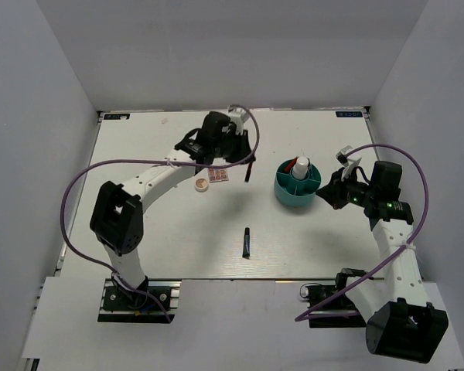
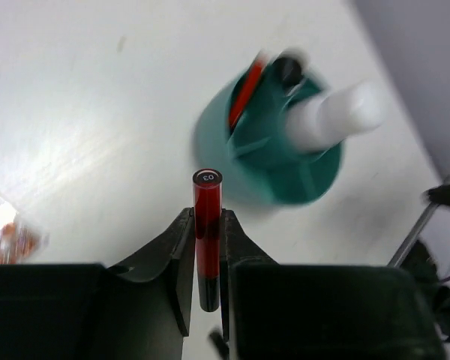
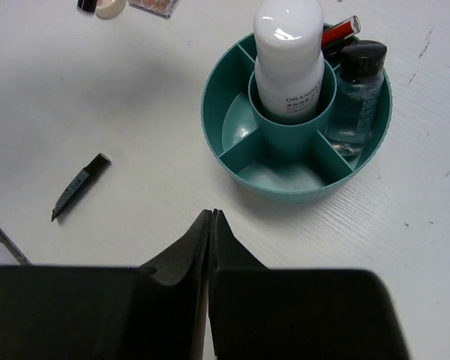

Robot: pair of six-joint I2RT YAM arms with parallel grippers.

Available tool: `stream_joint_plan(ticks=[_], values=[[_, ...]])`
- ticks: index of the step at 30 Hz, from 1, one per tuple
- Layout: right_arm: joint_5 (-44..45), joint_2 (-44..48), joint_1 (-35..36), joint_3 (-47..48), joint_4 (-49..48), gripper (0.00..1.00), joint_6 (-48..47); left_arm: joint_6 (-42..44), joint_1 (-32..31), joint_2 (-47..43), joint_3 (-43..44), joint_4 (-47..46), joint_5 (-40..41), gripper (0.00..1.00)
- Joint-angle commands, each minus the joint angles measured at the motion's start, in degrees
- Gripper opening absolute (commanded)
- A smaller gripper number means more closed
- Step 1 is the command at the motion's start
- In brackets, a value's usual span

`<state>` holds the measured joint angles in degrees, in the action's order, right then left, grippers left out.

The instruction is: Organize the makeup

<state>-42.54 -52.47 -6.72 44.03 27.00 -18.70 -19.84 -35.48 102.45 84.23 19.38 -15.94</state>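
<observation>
This is a robotics lab test cell; a flat white table top (image 1: 178, 232) sits boxed in by plain pale grey panels (image 1: 240, 54) at the back and along both sides, like a purpose-built enclosure; two black-and-white jointed robot arms, the left arm (image 1: 143, 185) and the right arm (image 1: 398, 255), are bolted onto dark metal mounts (image 1: 135, 297) at the near edge; loose purple cables (image 1: 68, 201) loop from them in the open; small printed labels (image 1: 117, 116) mark the table's far corners; a few small items, among them a slim black tube (image 1: 247, 243) and a teal round divided plastic tub (image 1: 298, 197), lie well apart on the surface like test props.
</observation>
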Motion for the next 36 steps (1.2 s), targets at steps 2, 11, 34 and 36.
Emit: stream_joint_plan(ticks=[2,11,34,36], values=[[0.4,0.0,-0.2,1.7,-1.3,0.0,0.6,-0.7,0.0,2.7,5.0,-17.5,-7.5,0.0],[1.9,0.6,-0.2,2.2,-1.6,0.0,0.6,-2.8,-1.1,13.3,11.7,-37.7,-11.0,0.0],[2.4,0.3,-0.4,1.8,-3.0,0.0,1.1,-0.6,-5.0,21.6,14.2,-41.2,-9.4,0.0],[2.3,0.4,-0.4,1.8,-2.8,0.0,1.1,-0.2,-5.6,22.7,15.3,-40.1,-9.0,0.0]])
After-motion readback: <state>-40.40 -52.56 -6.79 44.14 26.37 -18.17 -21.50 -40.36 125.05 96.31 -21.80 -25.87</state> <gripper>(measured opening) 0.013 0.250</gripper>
